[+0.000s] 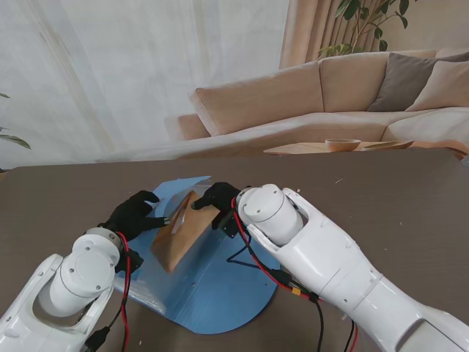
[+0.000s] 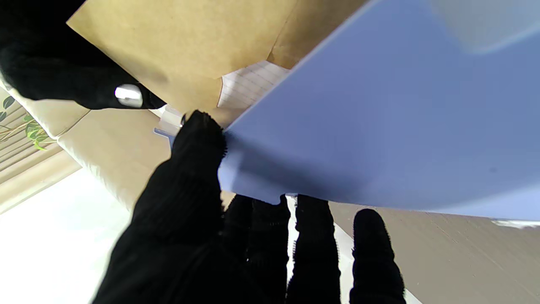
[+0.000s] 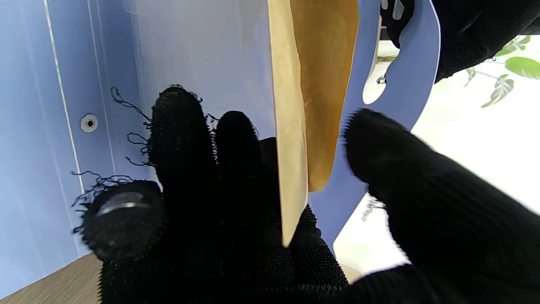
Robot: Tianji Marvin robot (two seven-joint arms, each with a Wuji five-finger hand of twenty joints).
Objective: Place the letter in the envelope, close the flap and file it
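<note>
A brown envelope [image 1: 178, 233] stands tilted on edge over the open blue folder [image 1: 216, 293]. My right hand [image 1: 217, 196] is shut on its far upper corner. In the right wrist view the envelope's edge [image 3: 290, 126] runs between my fingers [image 3: 185, 139] and my thumb. My left hand [image 1: 132, 214] is part open around the folder's lifted front cover [image 2: 379, 126], thumb on one face and the other fingers behind it. The envelope [image 2: 177, 42] sits just inside that cover. A strip of white lined letter [image 2: 249, 84] shows at the envelope's notch.
The folder lies on a dark brown table [image 1: 396, 191], whose far edge runs in front of a beige sofa [image 1: 330, 95]. A low wooden table with a bowl [image 1: 342, 144] stands beyond. Red and black cables [image 1: 267, 268] trail along both arms.
</note>
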